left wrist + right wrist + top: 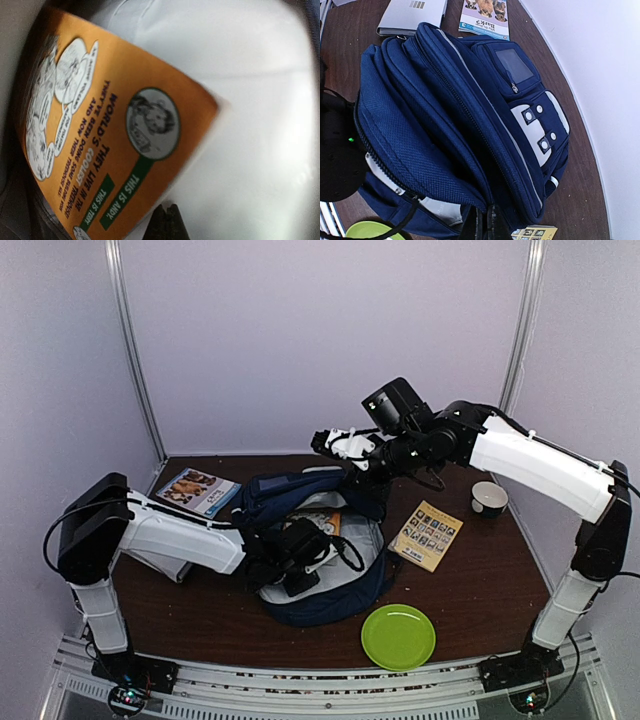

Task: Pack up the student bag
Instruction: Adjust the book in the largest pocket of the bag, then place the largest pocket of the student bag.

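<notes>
The student bag lies open in the middle of the table, navy with a white dotted patch. My right gripper is shut on the navy fabric at the bag's upper rim and holds that flap raised. My left gripper reaches down inside the bag. Its fingertips are shut and sit right at the white edge of an orange comic-style book. That book leans against the light grey lining. Whether the book is pinched does not show.
A green plate sits near the front edge. A yellow booklet and a cup are to the bag's right. A dog-cover book and a grey flat box lie at the back left.
</notes>
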Controlling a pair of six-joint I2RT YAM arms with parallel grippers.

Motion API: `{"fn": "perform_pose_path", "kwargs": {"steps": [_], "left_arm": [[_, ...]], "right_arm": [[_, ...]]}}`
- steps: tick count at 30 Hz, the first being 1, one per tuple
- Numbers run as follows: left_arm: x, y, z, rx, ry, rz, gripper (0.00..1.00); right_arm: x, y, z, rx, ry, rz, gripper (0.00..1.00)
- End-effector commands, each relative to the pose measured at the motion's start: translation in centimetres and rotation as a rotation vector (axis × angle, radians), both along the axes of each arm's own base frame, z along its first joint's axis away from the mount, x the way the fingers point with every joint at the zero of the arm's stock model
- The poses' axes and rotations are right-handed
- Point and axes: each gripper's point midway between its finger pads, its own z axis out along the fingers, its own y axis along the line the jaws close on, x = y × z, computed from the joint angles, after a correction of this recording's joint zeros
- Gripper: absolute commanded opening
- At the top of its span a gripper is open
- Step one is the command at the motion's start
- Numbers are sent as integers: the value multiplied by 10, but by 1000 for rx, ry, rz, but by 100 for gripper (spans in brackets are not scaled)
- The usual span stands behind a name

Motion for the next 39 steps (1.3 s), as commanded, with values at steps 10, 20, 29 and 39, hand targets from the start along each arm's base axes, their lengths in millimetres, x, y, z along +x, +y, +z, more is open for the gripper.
{"fn": "perform_pose_path", "kwargs": {"steps": [10,20,29,39], "left_arm": [[31,-21,37,-129,-103,1,0],[-53,-3,76,-179,-127,-93,0],[-112,34,75,-354,-48,-8,0],[-130,63,41,-384,89,70,7]], "right_arm": [[7,-2,16,41,-38,-17,0],[5,-1,-7,2,-7,6,0],[-67,8,-66,-29,298,295,34],[-45,-72,-65,-14,311,83,47]]}}
